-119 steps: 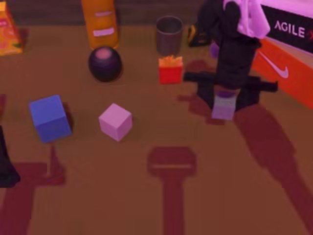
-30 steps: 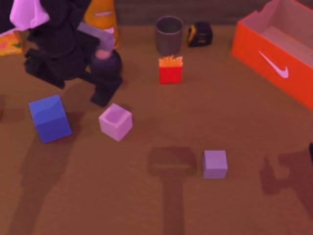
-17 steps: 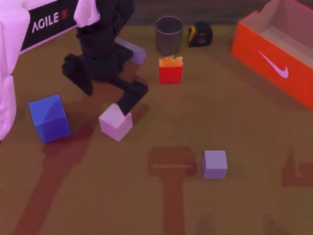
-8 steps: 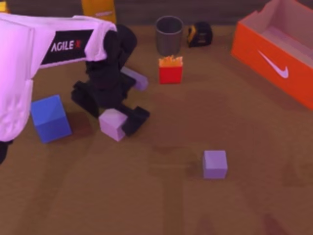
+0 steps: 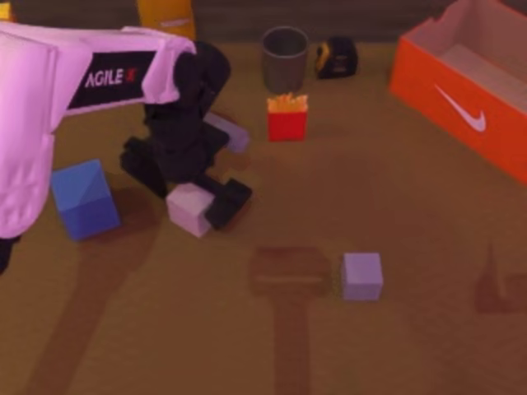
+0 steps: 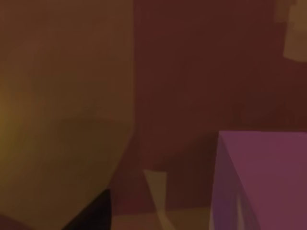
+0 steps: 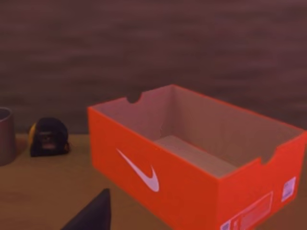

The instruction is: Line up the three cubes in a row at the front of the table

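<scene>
- One cube, the small grey-blue one (image 5: pixel 362 276), already sat at the table's (image 5: pixel 412 214) front.
- My left gripper (image 5: pixel 195 200) had since dropped, jaws wide around the white cube (image 5: pixel 188 209), not yet closed.

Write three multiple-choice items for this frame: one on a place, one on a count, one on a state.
1. Where is the smallest cube?
A. inside the shoebox
B. alone at the front, right of centre
C. on the blue cube

2. How many cubes show in the top view?
A. two
B. three
C. four

3. What is the left pincer doing?
A. straddling the white cube
B. holding the fries box
C. parked off the table

Key: 1 B, it sits apart on the bare table. 2 B, blue cube, white and smallest. 3 A, dark fingers flank that cube.
</scene>
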### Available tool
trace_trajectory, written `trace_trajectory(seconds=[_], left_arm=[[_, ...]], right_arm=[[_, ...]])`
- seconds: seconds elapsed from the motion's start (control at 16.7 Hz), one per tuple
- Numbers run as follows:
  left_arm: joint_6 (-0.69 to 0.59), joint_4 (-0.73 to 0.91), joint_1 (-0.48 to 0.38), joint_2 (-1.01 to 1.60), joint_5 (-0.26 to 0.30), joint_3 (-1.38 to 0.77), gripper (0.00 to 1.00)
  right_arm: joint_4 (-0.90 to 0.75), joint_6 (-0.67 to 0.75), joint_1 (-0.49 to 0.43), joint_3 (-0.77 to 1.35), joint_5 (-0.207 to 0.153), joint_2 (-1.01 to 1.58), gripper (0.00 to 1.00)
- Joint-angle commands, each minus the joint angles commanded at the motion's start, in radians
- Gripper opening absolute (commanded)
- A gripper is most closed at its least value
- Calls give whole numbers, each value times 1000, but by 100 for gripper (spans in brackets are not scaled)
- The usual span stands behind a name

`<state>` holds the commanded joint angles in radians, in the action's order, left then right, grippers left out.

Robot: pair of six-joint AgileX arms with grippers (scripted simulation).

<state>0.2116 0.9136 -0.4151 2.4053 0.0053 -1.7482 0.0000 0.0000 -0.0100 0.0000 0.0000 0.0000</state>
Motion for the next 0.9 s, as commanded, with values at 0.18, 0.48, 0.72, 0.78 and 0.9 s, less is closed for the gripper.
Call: trace_trajectory(seconds=[0.18,0.48,0.72,0.78,0.9], left_arm=[[0,0,0,0,0,0,55],[0,0,0,0,0,0,17],[0,0,0,0,0,0,0],[0,0,0,0,0,0,0],[0,0,0,0,0,0,0]], right_arm=[[0,0,0,0,0,0,100],[0,0,0,0,0,0,100],[0,0,0,0,0,0,100],[0,0,0,0,0,0,100],[0,0,0,0,0,0,100]])
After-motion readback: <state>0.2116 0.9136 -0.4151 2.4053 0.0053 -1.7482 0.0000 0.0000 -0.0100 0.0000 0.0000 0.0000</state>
